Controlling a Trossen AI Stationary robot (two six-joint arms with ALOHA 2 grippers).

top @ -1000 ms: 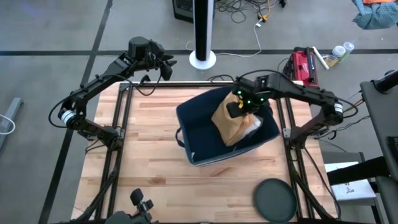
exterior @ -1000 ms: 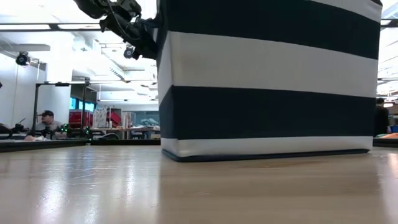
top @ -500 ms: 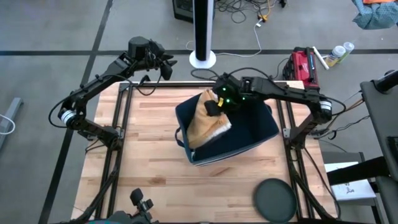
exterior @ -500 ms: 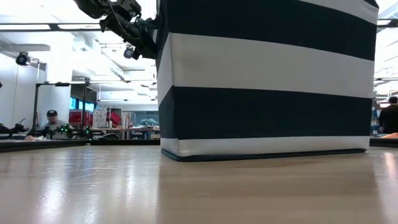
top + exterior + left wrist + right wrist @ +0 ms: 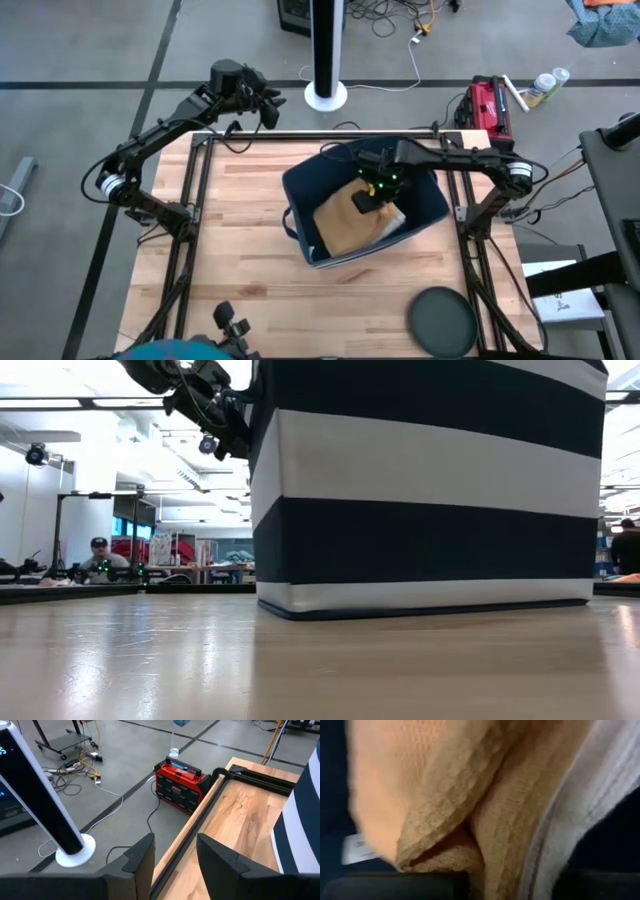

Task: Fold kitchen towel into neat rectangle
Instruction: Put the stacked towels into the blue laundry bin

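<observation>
From above we see a dark blue fabric basket [image 5: 430, 205] standing on the wooden table [image 5: 240, 250], a little toward the right side. In the low view the same basket [image 5: 430, 490] fills most of the picture and shows wide bands of dark blue and white.

Inside the basket lies the kitchen towel [image 5: 345, 225], tan in colour, crumpled and not folded. A white piece of cloth [image 5: 392, 222] shows just beside it, toward the right wall of the basket.

The right gripper [image 5: 364, 199] is down in the basket, on the upper edge of the towel. In the right wrist view the waffle-textured towel [image 5: 435, 795] fills nearly the whole picture and bunches between the dark fingers [image 5: 395, 887] at the lower edge, so we read the jaws as narrow and closed on the towel fabric.

The left gripper [image 5: 270, 105] waits high at the far left corner of the table, away from the basket. In the left wrist view its two fingers [image 5: 140, 857] stand apart with nothing between them, and beyond them we see a red toolbox [image 5: 177, 785] on the floor.

A round dark disc [image 5: 442, 320] lies at the near right edge of the table. A person [image 5: 97, 557] sits far in the room behind.
</observation>
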